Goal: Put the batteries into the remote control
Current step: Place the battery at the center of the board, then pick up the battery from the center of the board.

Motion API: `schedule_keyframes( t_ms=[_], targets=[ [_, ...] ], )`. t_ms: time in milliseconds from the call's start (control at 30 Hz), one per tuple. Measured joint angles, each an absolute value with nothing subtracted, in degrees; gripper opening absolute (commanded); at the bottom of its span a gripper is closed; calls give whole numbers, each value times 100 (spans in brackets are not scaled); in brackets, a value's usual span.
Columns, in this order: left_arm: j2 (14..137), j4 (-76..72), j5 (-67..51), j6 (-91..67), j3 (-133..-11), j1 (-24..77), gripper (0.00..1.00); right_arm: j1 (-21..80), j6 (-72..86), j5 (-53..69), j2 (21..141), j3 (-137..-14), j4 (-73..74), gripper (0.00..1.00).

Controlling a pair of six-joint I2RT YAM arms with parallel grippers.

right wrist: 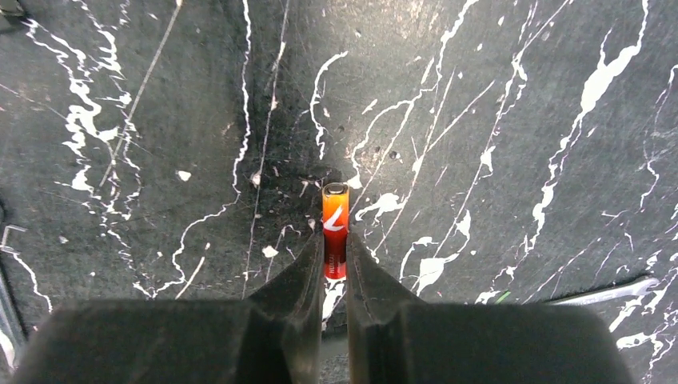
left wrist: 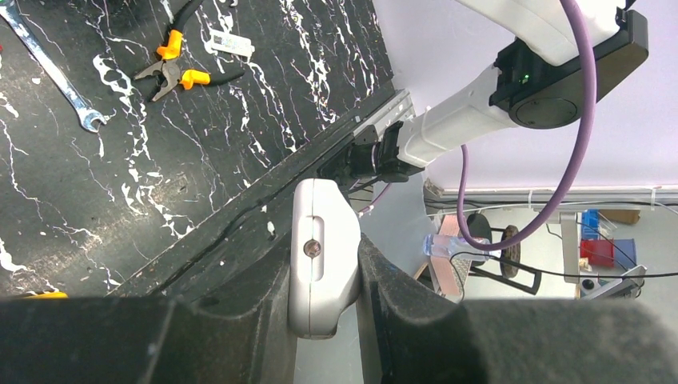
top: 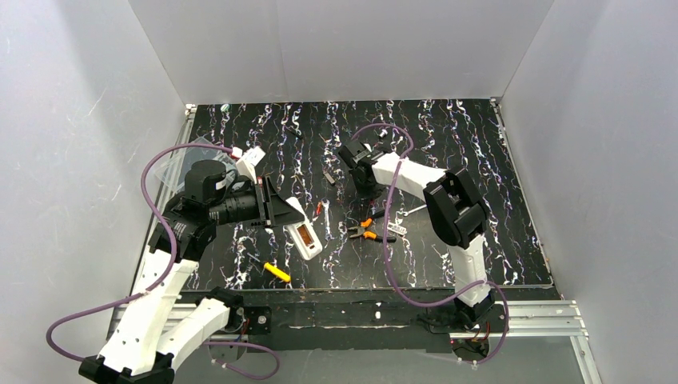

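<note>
Status: right gripper is clamped on 1 battery. It's pinched at the near end, and most of the red-orange body sticks out past the fingertips. I can't tell from the wrist view whether it's lifted clear of the table or touching it.

Left gripper is closed tight on the remote control, held at 1 end with the rest sticking out past the fingertips. From above, the remote sits just in front of the left arm, left of centre, with its rectangular opening facing up. The right gripper is well apart from it, further back and nearer centre. The opening shows an orange-brown patch, too small to tell if it's a cell or bare contacts. I can't place the 2nd battery.

My read: you're at carry-and-insert for this cell. How I'd run it:
- Lift straight up before traversing. The pliers and wrench lie near the path.
- The left grip must be firm, since the remote has to take the push without twisting.
- Check polarity against the recess before descending. I can't read the markings.
- Come in shallow, with the battery's free end against the spring end first, then rock the gripped end down.
- The grip is on 1 end only, so the cell may pivot under load. Press slowly and release only once it's seated flat.
</note>
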State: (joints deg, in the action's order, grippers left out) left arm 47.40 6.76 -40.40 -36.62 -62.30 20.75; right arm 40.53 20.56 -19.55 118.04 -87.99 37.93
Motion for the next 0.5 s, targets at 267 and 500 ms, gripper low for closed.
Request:
schedule_keyframes(
  t_ms=[267,500],
  targets=[
    [4742,679,-4029,-3662,-6230,2075,0,4040,2106,-1920,11880,-8833,3933,33],
    [4744,676,-4025,-3664,-6230,2075,0,3992,2235,-1811,11799,-8698,3824,24]
  ],
)
